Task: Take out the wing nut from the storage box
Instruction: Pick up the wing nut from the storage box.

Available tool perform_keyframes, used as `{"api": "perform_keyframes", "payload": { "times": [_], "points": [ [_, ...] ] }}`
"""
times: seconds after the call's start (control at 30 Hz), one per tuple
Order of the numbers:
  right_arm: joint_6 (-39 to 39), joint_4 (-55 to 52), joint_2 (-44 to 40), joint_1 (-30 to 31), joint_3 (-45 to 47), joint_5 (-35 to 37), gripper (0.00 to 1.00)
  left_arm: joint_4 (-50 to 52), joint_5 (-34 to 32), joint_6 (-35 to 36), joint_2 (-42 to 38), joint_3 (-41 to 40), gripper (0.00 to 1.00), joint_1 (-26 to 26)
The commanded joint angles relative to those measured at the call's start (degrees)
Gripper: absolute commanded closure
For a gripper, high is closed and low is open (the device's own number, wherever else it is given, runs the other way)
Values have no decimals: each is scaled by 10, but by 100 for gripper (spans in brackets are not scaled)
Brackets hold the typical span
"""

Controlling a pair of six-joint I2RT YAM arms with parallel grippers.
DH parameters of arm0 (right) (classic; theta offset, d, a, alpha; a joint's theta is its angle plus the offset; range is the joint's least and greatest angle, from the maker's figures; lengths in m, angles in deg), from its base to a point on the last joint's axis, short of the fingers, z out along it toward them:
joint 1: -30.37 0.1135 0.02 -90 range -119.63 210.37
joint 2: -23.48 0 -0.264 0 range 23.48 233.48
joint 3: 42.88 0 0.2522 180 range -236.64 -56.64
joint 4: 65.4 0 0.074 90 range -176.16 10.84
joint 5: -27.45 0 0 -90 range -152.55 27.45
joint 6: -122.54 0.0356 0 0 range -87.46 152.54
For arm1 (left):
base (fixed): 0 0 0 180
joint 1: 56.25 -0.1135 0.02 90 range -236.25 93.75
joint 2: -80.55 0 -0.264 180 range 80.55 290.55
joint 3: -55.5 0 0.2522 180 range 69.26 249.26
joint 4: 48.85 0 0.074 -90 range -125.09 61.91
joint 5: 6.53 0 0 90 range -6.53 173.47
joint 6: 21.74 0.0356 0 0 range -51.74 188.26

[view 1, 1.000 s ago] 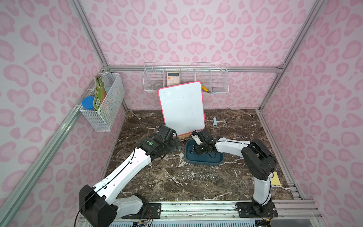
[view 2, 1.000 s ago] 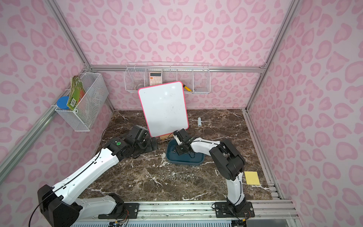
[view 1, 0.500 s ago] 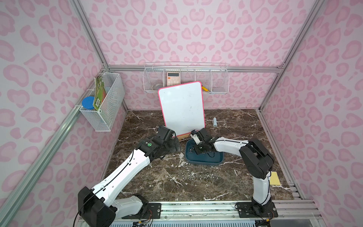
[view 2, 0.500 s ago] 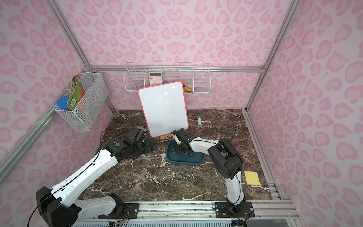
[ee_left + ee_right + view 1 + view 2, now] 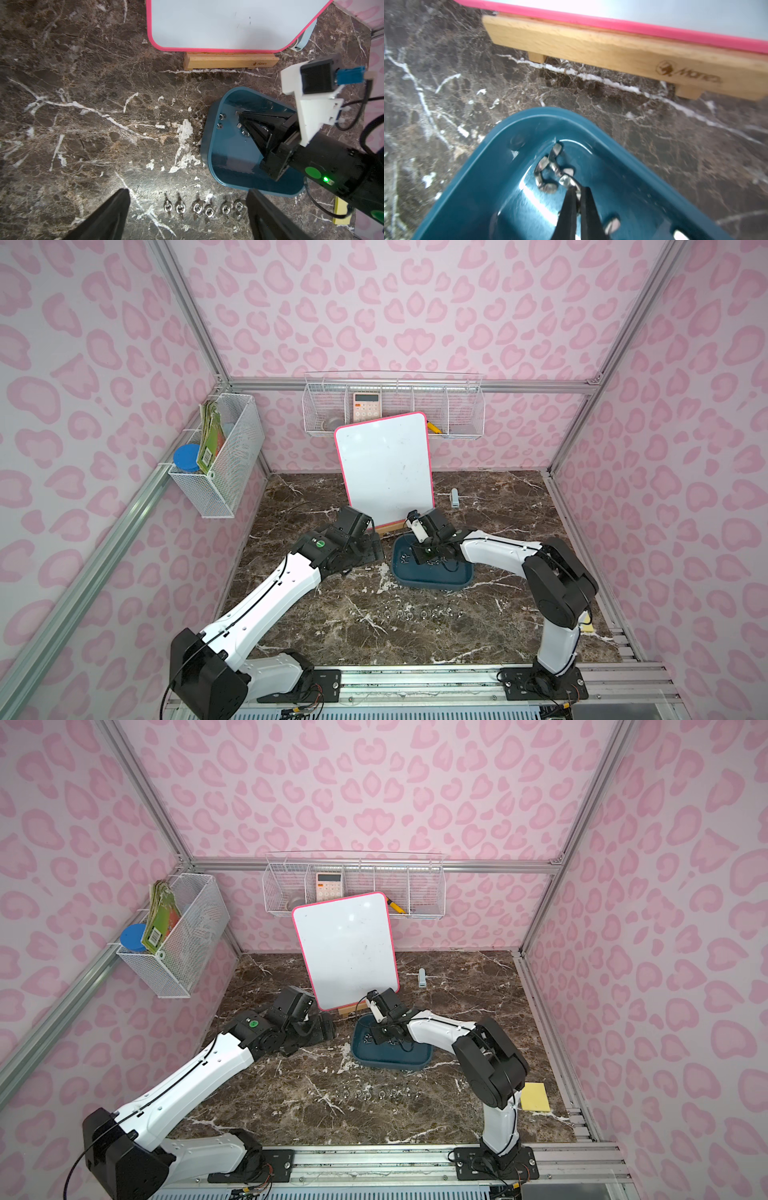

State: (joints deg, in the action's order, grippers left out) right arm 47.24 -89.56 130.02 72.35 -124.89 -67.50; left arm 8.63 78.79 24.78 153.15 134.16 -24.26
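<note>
The marble table (image 5: 478, 626) lies bare left and near of the storage box (image 5: 428, 577), save a row of loose nuts (image 5: 197, 208). The whiteboard (image 5: 384, 468) stands just beyond the box. The left gripper (image 5: 188, 192) hangs spread wide, left of the box. The right gripper (image 5: 576, 190) pinches a wing nut (image 5: 566, 179) in the box's far-left corner.
</note>
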Motion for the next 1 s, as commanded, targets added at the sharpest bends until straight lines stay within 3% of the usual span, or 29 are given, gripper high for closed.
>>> {"api": "perform_keyframes", "payload": {
  "times": [0.0,0.33,0.73,0.97],
  "points": [
    [21,-1,-31,-1,18,2,100,-33,36,1,16,7,10,0],
    [69,-15,-170,-2,103,28,100,-104,126,9,97,51,16,0],
    [122,-31,-322,-26,184,39,100,-212,265,-12,188,93,36,5],
    [135,-27,-354,-32,195,27,100,-235,299,-12,229,126,48,32]
  ]
}}
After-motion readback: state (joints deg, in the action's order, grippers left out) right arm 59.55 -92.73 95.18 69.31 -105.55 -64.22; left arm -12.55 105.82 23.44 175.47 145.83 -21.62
